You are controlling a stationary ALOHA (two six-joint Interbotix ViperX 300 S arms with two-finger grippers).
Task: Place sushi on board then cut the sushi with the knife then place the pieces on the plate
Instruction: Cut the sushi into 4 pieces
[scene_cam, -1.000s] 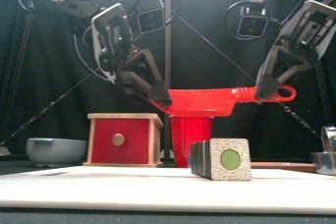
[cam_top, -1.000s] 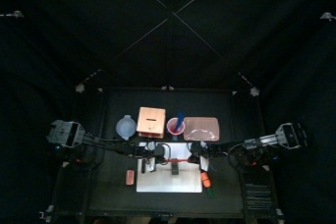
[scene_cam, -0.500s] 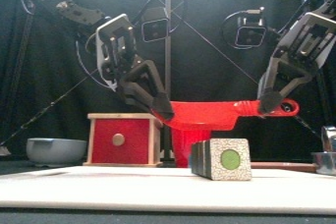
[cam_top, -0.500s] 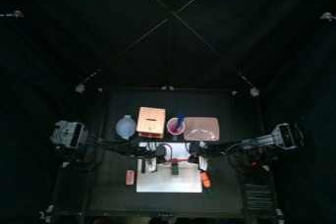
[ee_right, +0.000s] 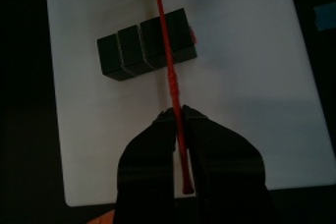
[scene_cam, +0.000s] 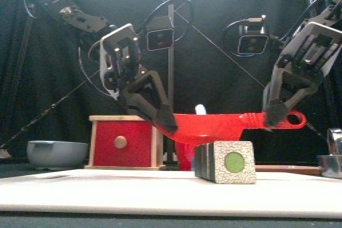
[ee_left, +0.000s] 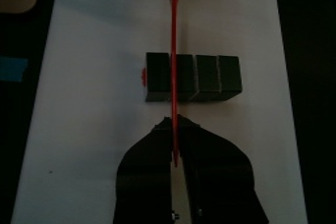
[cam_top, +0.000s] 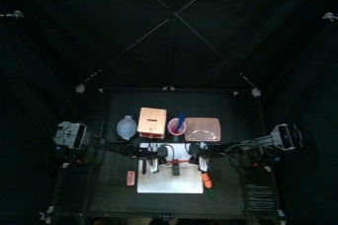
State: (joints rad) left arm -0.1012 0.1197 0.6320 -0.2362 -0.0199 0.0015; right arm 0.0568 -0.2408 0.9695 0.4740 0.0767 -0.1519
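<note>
Both pincers were pinching the red knife (scene_cam: 227,122): left gripper (scene_cam: 167,122) on one end, right gripper (scene_cam: 277,122) on the other, with the blade level between them. The sushi roll (scene_cam: 225,161) sat whole on the white cutting board (scene_cam: 120,192), below and between the two grippers, just under the blade and apart from it.

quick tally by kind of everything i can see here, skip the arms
Cutting gear: 2 (white cutting board, red toy knife)
Holders: 4 (pale wooden box with a red drawer front, blue-grey bowl, red cup, flat pink tray)
Toy food: 3 (dark green toy sushi roll, small orange-red toy left of the board, another at its right edge)
Utensils: 1 (blue utensil in the red cup)
Total: 10
</note>
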